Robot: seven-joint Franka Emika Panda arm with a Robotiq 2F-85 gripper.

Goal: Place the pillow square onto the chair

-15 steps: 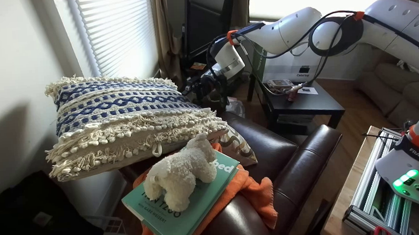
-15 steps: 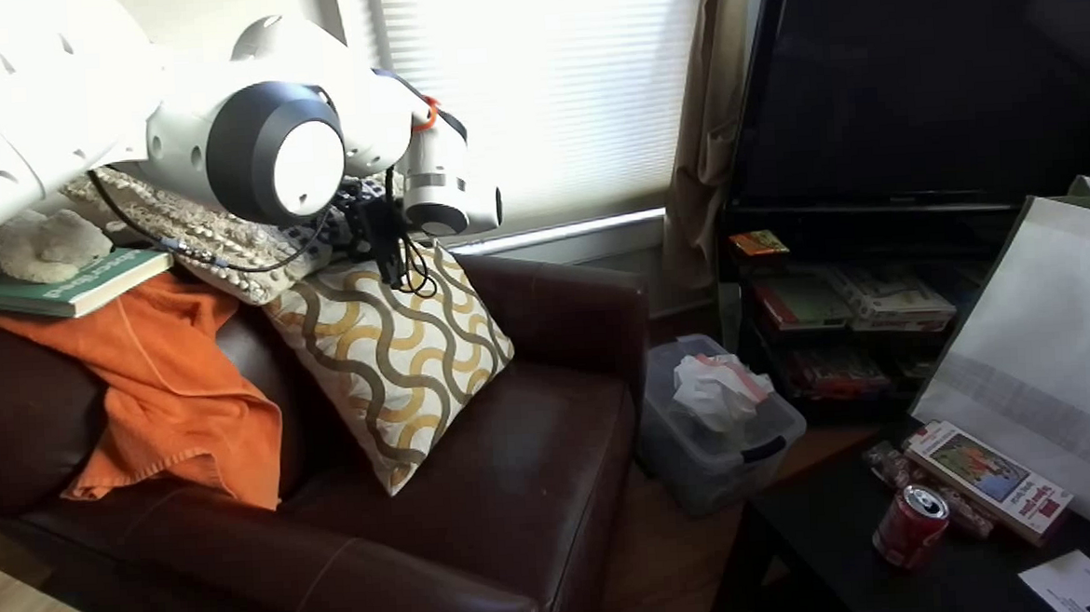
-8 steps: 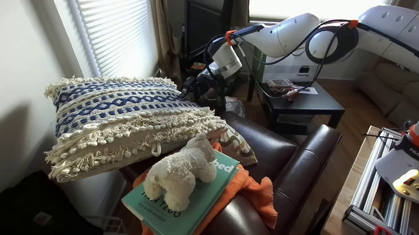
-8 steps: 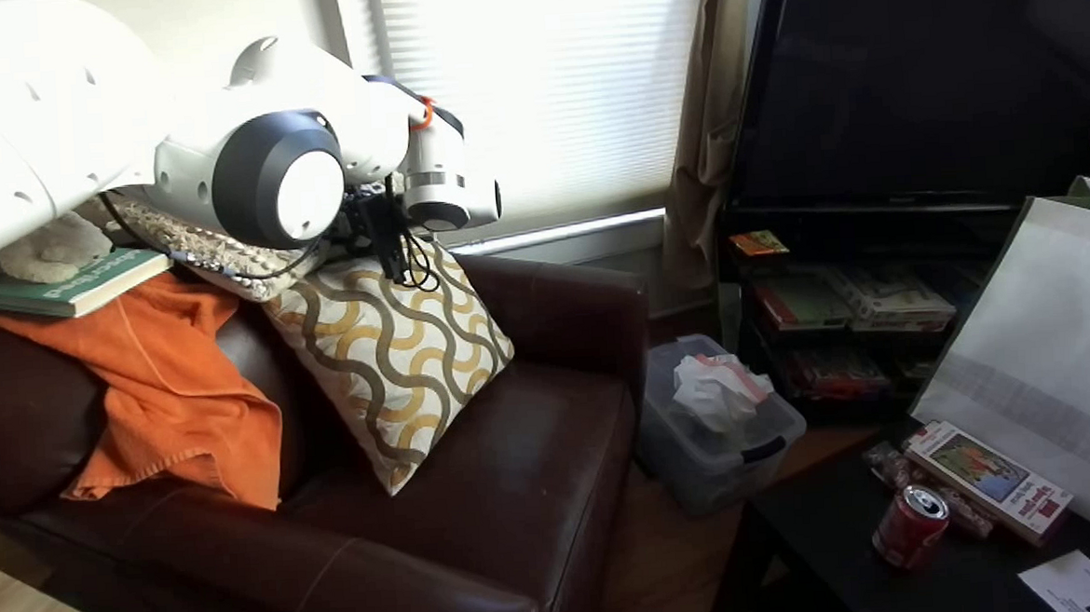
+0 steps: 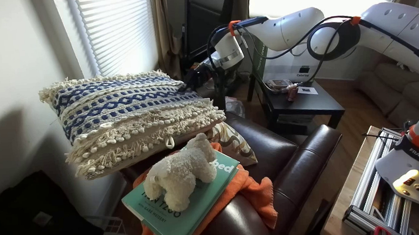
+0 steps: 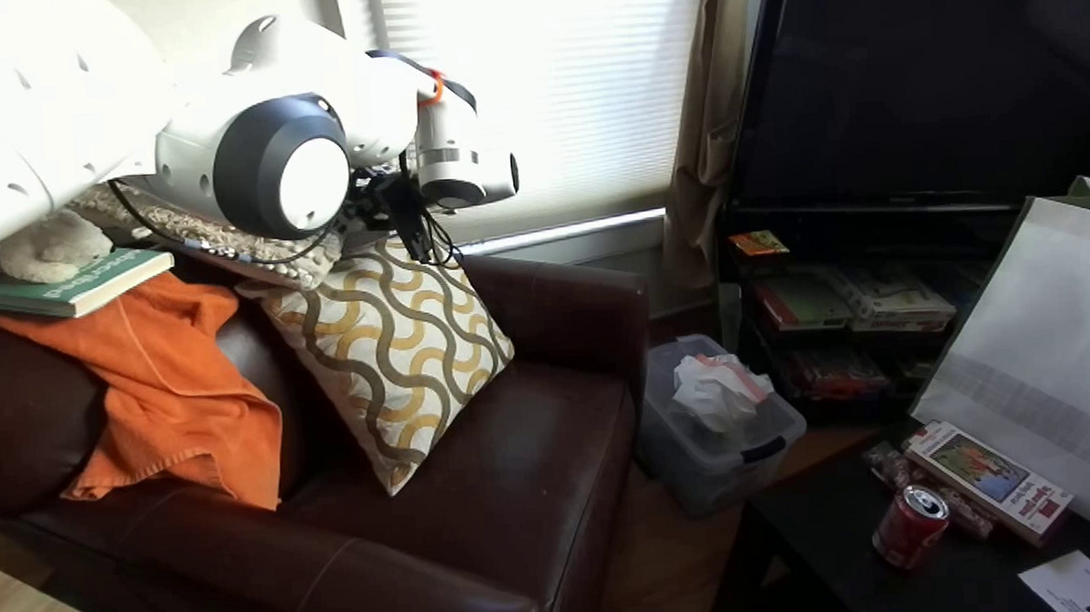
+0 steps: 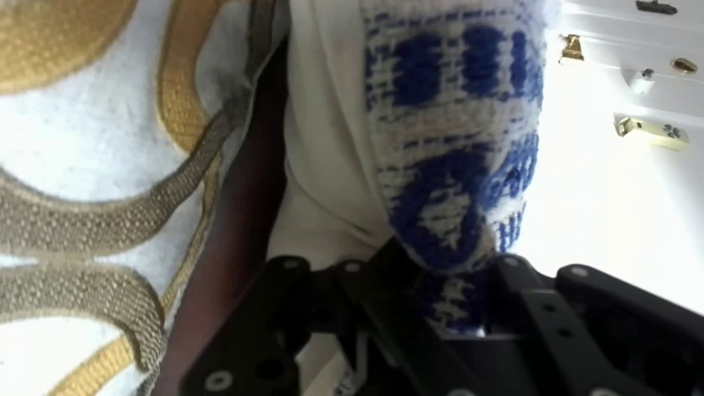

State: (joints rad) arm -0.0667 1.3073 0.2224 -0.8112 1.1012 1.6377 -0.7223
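Observation:
The pillow point(image 5: 128, 100), blue and white with cream fringe, lies tilted by the window, behind the back of the brown leather chair point(image 6: 478, 459). What bears its far end is hidden. In the wrist view my gripper point(image 7: 444, 269) is shut on an edge of the pillow point(image 7: 456, 126), the woven cloth bunched between its fingers. An exterior view shows the gripper point(image 5: 187, 86) at the pillow's right edge. Much of the pillow point(image 6: 304, 253) is covered by the arm in an exterior view.
A wave-patterned cushion point(image 6: 398, 351) leans on the chair's seat. An orange towel point(image 6: 176, 381), a green book point(image 5: 186, 220) and a cream plush animal point(image 5: 182, 173) lie on its back. A plastic bin point(image 6: 721, 465) and a black side table point(image 5: 307, 106) stand nearby.
My gripper has closed on the pillow's edge and risen a little. The pillow has turned with it, its front left corner swinging to the right in an exterior view.

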